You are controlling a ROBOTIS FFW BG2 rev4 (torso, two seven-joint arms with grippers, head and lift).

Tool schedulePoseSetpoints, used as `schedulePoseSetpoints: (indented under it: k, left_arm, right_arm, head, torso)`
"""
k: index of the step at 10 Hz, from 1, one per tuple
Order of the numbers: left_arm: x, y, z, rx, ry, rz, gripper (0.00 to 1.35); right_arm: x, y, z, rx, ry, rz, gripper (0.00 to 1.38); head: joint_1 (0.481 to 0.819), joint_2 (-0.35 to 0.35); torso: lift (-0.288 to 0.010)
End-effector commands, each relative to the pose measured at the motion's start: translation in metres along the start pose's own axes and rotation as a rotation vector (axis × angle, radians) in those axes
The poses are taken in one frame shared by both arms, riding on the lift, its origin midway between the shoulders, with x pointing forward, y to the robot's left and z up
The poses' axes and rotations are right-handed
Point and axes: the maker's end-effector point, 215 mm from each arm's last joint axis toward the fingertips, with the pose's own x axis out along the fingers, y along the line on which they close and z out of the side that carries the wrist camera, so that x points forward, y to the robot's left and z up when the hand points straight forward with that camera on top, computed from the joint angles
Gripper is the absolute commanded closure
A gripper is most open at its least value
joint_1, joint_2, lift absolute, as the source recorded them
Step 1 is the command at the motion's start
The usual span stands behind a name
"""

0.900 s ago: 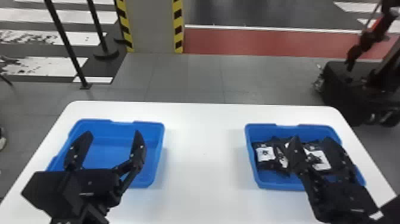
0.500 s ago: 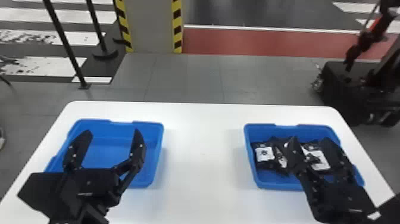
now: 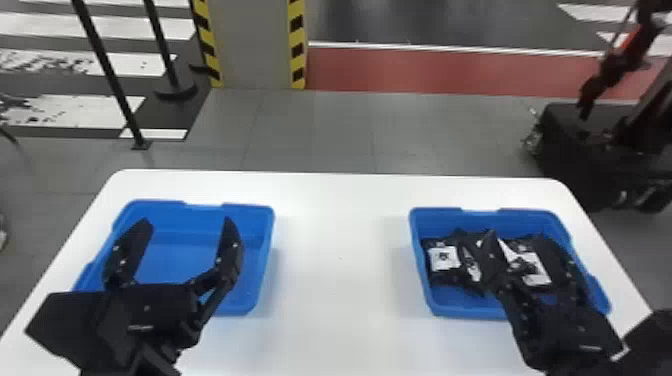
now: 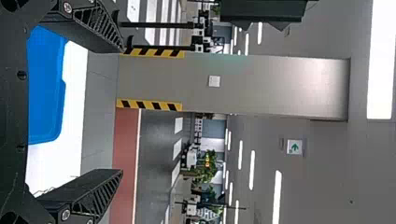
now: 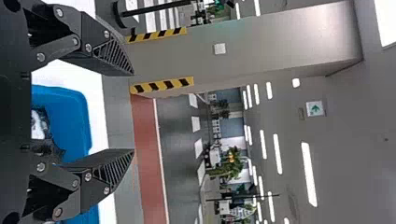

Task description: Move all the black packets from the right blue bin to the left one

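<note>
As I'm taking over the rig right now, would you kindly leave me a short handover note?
Left gripper: open, holding nothing, above the left blue bin.
Right gripper: open, holding nothing, above the right blue bin.
Black packets: bunched in the right bin, partly hidden by the gripper, so not countable.
Done: no transfer evident; the left bin's visible floor is bare.
Left: move all packets across.
</note>
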Motion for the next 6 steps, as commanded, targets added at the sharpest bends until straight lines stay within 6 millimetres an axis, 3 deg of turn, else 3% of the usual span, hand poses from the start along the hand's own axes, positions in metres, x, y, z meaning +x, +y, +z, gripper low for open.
schedulePoseSetpoints:
  k: [1,4,6]
  left_arm:
    - [-0.001,0.001,0.001,-0.001,-0.006,0.001,0.11]
    - [-0.001,0.001,0.004,-0.005,-0.012,0.001,0.11]
    - [-0.001,0.001,0.004,-0.008,-0.015,-0.001,0.11]
  right_arm:
    - [0.013,-0.018,-0.02,-0.014,0.061,-0.015,0.49]
    - [0.038,-0.043,-0.067,-0.052,0.227,0.003,0.48]
    - [0.05,-0.075,-0.093,-0.085,0.326,-0.019,0.48]
  head:
    - [0.695,-0.024]
    - [0.695,-0.058]
    - [0.695,-0.068]
  torso:
    - [-0.11]
    - [-0.11]
    - [-0.11]
